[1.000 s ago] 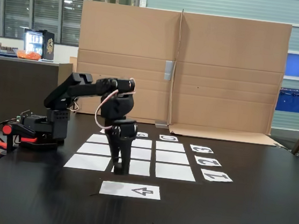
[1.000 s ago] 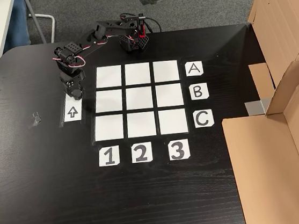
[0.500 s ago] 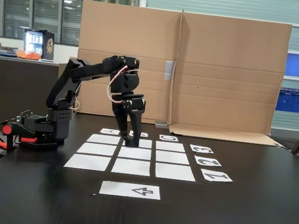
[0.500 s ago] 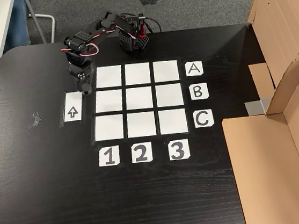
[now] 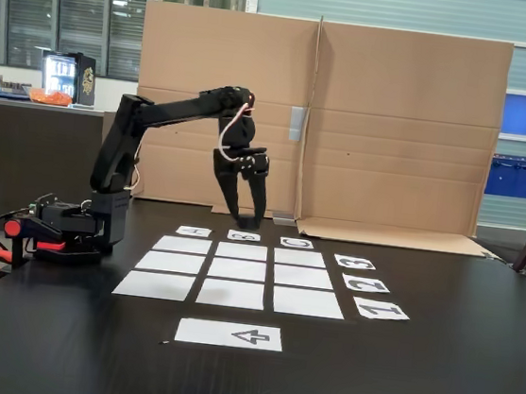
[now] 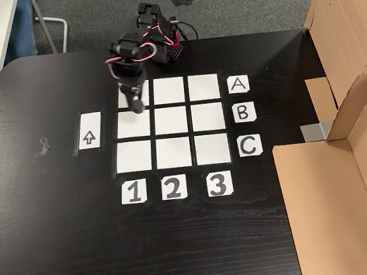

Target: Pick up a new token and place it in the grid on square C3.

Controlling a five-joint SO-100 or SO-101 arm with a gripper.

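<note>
My gripper (image 5: 246, 220) hangs raised above the table with its fingers pointing down. From above, the gripper (image 6: 137, 105) is over the border of the two cells nearest the arm's base in the "1" row. Its tips close on a small dark round piece, the token (image 6: 138, 107), held clear of the paper. The grid (image 6: 171, 122) of white cells lies flat, also seen from the side as the grid (image 5: 233, 270). Square C3 (image 6: 212, 149) is the corner cell by the "C" and "3" labels, bare and well away from the gripper; from the side, square C3 (image 5: 299, 257) is at the far right.
A white arrow sheet (image 6: 88, 131) lies beside the grid with nothing on it. The arm's base (image 6: 163, 47) stands at the table's edge. Large cardboard panels (image 5: 395, 126) stand past the "A B C" labels. Dark tabletop (image 6: 182, 244) stretches beyond the number labels.
The gripper rose from the arrow sheet, where its tips were a little above the paper, and swung over the grid's near cells. The arm is now higher and drawn in nearer to its base.
</note>
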